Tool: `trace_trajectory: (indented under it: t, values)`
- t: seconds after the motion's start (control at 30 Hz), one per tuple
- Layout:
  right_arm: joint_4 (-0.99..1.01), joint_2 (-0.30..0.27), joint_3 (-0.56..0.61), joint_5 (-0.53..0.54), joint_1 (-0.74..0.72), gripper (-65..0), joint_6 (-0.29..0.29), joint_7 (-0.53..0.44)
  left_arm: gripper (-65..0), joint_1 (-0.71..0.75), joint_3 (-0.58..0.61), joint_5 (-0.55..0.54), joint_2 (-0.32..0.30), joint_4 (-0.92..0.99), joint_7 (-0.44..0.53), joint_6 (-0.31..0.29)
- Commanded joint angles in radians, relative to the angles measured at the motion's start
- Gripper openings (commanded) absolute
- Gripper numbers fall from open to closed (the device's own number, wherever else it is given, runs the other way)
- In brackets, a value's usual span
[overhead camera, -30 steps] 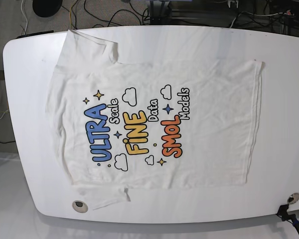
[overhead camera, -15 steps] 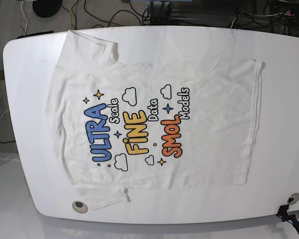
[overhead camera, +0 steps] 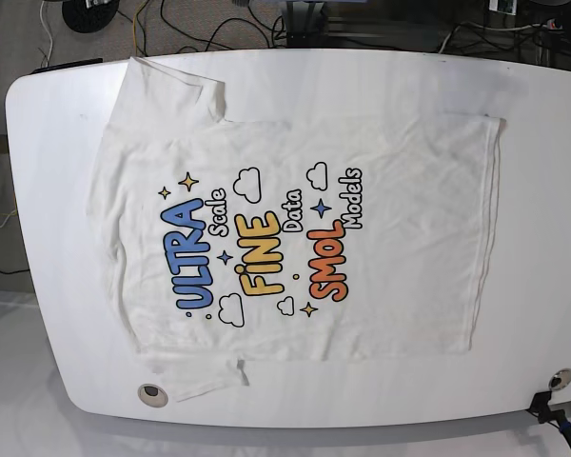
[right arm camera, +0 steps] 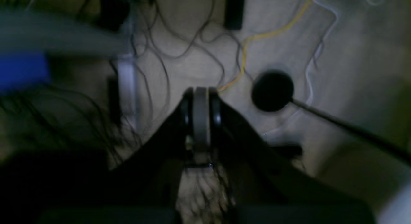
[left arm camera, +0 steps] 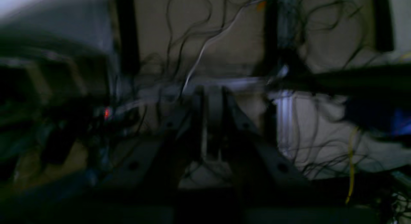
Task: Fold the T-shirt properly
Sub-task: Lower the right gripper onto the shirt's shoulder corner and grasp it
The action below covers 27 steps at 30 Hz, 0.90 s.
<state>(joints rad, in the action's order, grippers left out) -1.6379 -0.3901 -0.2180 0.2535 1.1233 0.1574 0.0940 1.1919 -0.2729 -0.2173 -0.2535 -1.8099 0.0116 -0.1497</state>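
Step in hand: first approach; no fold begun, both arms off the table (overhead camera: pixel 542 105) and out of the base view
Method, judged: take one long side at two corners, near the hem and near the shoulder, lift low, carry across the print toward the middle, lay flat; pinch one layer only; tuck the sleeve inward first so it does not bunch
Risk, judged: thin cotton drags and creases if pulled fast; the near sleeve already lies crumpled
Shirt (overhead camera: pixel 400 228): white, short-sleeved, spread flat, print up, filling most of the table; collar end toward base-view left, hem toward right
Print: blue "ULTRA", yellow "FINE", orange "SMOL", small black script, clouds and stars, set sideways in this view
Far sleeve: spread at the upper left, edge turned over a little
Near sleeve: narrow, bunched at the lower edge
Hem: straight, slightly rippled
Left gripper (left arm camera: pixel 210 121): blurred and dark, over cables (left arm camera: pixel 199 57); closed on nothing
Right gripper (right arm camera: pixel 200 116): fingers pressed together, nothing between, over floor and cables
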Motion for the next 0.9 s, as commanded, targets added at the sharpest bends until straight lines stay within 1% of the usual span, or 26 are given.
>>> trace_trajectory:
  t: [0.0, 0.07, 0.2, 0.3, 0.33, 0.37, 0.4, 0.43, 0.47, 0.5, 0.6, 0.73, 0.8, 0.87]
  values:
    - [-0.092, -0.006, -0.052, 0.055, 0.015, -65.0, 0.018, 0.010, -65.0, 0.015, -0.043, -0.017, 0.002, -0.045, -0.035, -0.017]
    - [-0.132, -0.003, -0.075, 0.067, 0.003, -65.0, 0.022, 0.047, -65.0, 0.009, -0.092, -0.036, 0.004, -0.093, -0.078, -0.031]
    - [-0.205, 0.005, -0.097, 0.092, -0.049, -65.0, 0.032, 0.142, -65.0, -0.002, -0.189, -0.095, 0.016, -0.190, -0.159, -0.079]
    - [-0.238, 0.013, -0.098, 0.097, -0.099, -65.0, 0.033, 0.199, -65.0, -0.006, -0.234, -0.126, 0.040, -0.249, -0.196, -0.145]
    - [-0.241, 0.017, -0.096, 0.093, -0.118, -65.0, 0.035, 0.212, -64.9, -0.007, -0.242, -0.125, 0.048, -0.262, -0.194, -0.169]
    - [-0.245, 0.020, -0.097, 0.091, -0.129, -65.0, 0.032, 0.225, -59.2, -0.004, -0.249, -0.123, 0.056, -0.269, -0.177, -0.189]
    - [-0.250, 0.022, -0.099, 0.092, -0.141, -65.0, 0.033, 0.232, -55.0, -0.003, -0.258, -0.125, 0.062, -0.281, -0.167, -0.202]
    - [-0.250, 0.025, -0.098, 0.091, -0.154, -65.0, 0.033, 0.242, -50.6, -0.003, -0.264, -0.128, 0.066, -0.289, -0.148, -0.208]
    - [-0.256, 0.027, -0.099, 0.089, -0.166, -65.0, 0.032, 0.250, -47.6, -0.006, -0.266, -0.128, 0.069, -0.299, -0.134, -0.210]
    - [-0.246, 0.019, -0.103, 0.103, -0.140, -64.6, 0.035, 0.232, -47.7, -0.017, -0.258, -0.132, 0.066, -0.288, -0.166, -0.218]
    - [-0.289, 0.021, -0.118, 0.102, -0.142, -64.6, 0.069, 0.234, -45.8, -0.072, -0.276, -0.140, 0.074, -0.294, -0.199, -0.225]
    - [-0.370, 0.020, -0.151, 0.099, -0.155, -62.6, 0.153, 0.301, -44.6, -0.140, -0.318, -0.161, 0.081, -0.298, -0.239, -0.232]
    - [-0.396, 0.019, -0.159, 0.102, -0.166, -59.2, 0.176, 0.336, -43.8, -0.159, -0.340, -0.181, 0.081, -0.300, -0.242, -0.237]
    - [-0.408, 0.019, -0.168, 0.113, -0.184, -53.7, 0.185, 0.357, -43.0, -0.169, -0.354, -0.201, 0.080, -0.295, -0.249, -0.237]
